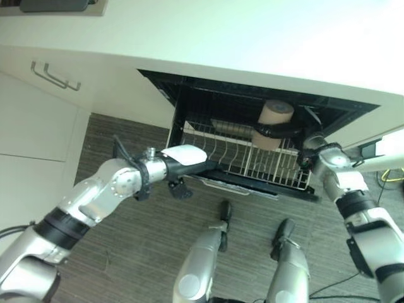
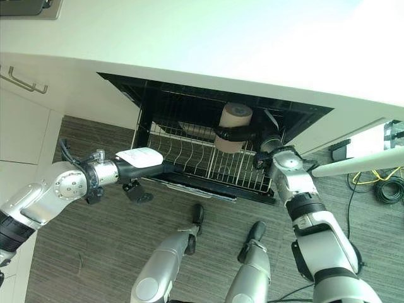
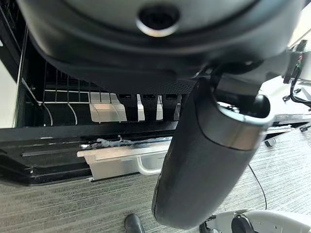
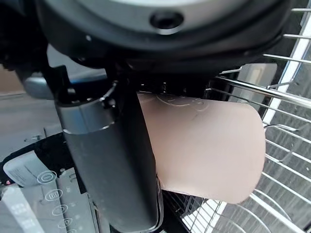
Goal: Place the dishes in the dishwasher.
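Observation:
A beige cup (image 1: 275, 117) hangs tilted over the back right of the dishwasher's white wire rack (image 1: 268, 167), and my right hand (image 1: 282, 131) is shut on it. Up close, my thumb (image 4: 109, 160) lies along the side of the cup (image 4: 209, 150), with rack wires just beyond it. My left hand (image 1: 184, 158), with its white back cover, reaches out straight to the front left edge of the pulled-out black drawer (image 1: 252, 187). Its thumb (image 3: 204, 160) stands out in front of the drawer's lip (image 3: 121, 160). Something grey (image 1: 228, 128) lies at the back of the rack.
The dishwasher opening sits under a white countertop (image 1: 252, 38). White cabinet doors with a metal handle (image 1: 53, 77) stand to the left. Grey striped floor (image 1: 126, 252) spreads in front of the drawer. Yellow cable (image 2: 385, 183) lies on the floor at the far right.

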